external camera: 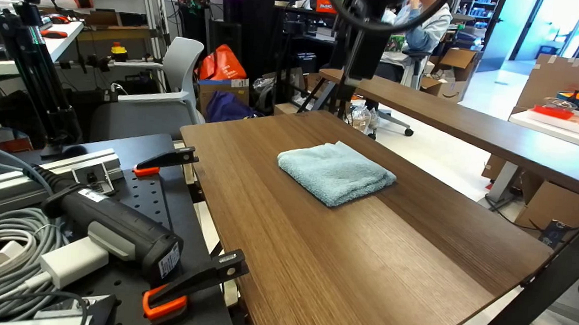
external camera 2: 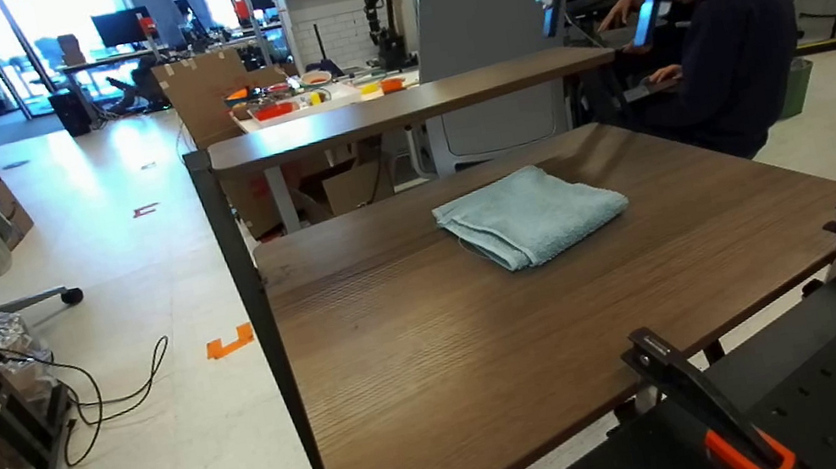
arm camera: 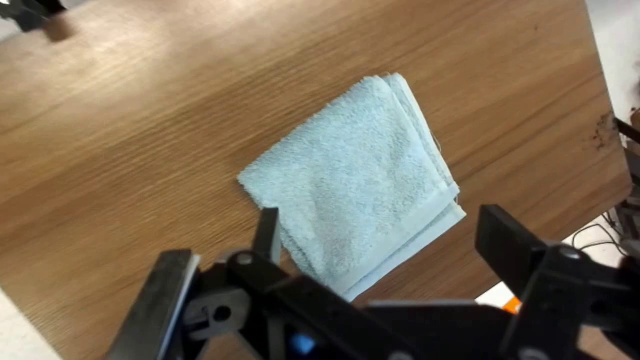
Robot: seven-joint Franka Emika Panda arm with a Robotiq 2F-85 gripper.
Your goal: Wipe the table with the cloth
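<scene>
The cloth is a light blue-teal folded square lying flat on the table. It shows in both exterior views [external camera: 337, 171] [external camera 2: 535, 215] and in the wrist view [arm camera: 345, 175]. The table has a brown wood-grain top, seen in both exterior views [external camera: 364, 259] [external camera 2: 476, 370] and in the wrist view [arm camera: 150, 165]. My gripper is open and empty, raised above the table in both exterior views [external camera: 346, 87] [external camera 2: 599, 26]. In the wrist view my gripper [arm camera: 380, 215] has its fingers wide apart, with the cloth below and ahead of them, not touched.
A black perforated cart [external camera: 149, 198] adjoins one table edge, with orange-black clamps [external camera: 199, 283] [external camera 2: 705, 399], a handheld scanner [external camera: 117, 227] and coiled cables [external camera: 13, 245]. A raised wood-topped surface [external camera: 476, 119] [external camera 2: 405, 109] stands beyond. A dark post [external camera 2: 249, 299] rises at a table corner. A person [external camera 2: 730, 50] sits nearby.
</scene>
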